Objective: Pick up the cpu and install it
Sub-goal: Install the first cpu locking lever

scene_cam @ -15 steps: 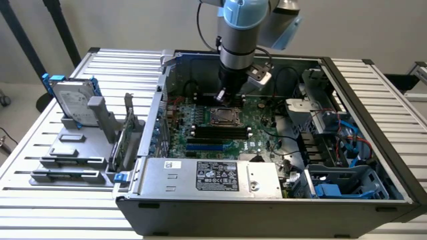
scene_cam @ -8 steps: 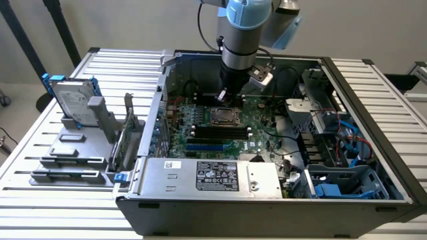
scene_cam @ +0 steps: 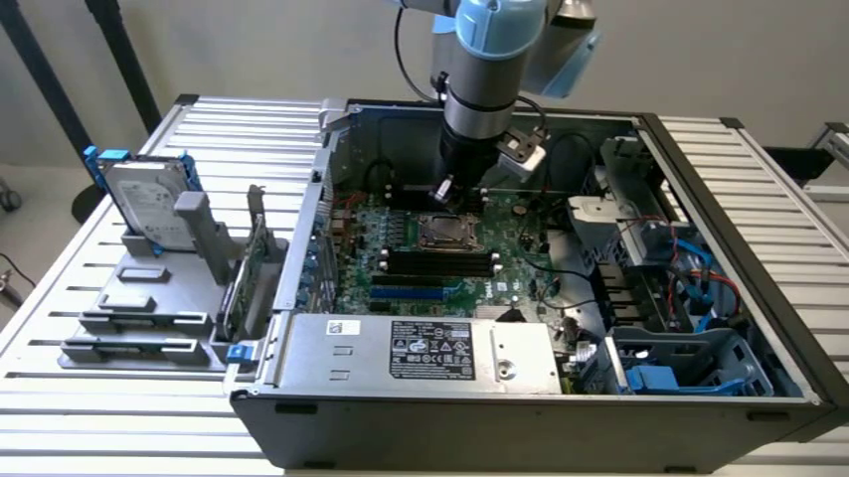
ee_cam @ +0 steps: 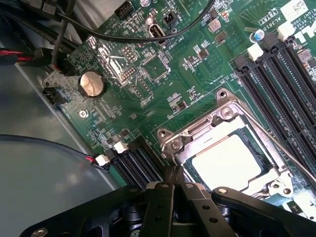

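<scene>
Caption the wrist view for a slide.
Shut gripper at the edge of the motherboard's socket frame, where the cpu already sits.

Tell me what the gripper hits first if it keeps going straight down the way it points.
Probably the metal frame of the CPU socket, at its corner edge: the shut gripper points there, beside the cpu seated in it. Depth is unclear.
</scene>
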You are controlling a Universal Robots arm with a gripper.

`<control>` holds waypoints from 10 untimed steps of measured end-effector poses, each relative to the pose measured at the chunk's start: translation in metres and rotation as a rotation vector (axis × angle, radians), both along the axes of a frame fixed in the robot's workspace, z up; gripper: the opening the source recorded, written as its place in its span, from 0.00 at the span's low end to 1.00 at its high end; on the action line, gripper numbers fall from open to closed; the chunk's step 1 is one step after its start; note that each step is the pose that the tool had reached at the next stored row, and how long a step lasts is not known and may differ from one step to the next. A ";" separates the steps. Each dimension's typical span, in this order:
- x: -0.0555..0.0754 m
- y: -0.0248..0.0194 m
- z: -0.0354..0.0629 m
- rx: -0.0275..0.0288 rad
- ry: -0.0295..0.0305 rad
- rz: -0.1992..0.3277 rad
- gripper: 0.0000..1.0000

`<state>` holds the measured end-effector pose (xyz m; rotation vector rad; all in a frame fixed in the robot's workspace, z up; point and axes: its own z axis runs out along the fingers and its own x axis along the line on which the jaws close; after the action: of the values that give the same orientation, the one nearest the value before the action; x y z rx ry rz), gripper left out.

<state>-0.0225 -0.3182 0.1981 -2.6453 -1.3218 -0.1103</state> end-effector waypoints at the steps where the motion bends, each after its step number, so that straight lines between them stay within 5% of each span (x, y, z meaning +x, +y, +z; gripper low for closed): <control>1: 0.000 -0.0003 0.0000 0.0001 0.0007 -0.001 0.11; 10: 0.002 -0.0018 0.0000 0.0036 0.0023 -0.003 0.11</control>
<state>-0.0209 -0.3199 0.1982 -2.6438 -1.3156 -0.1099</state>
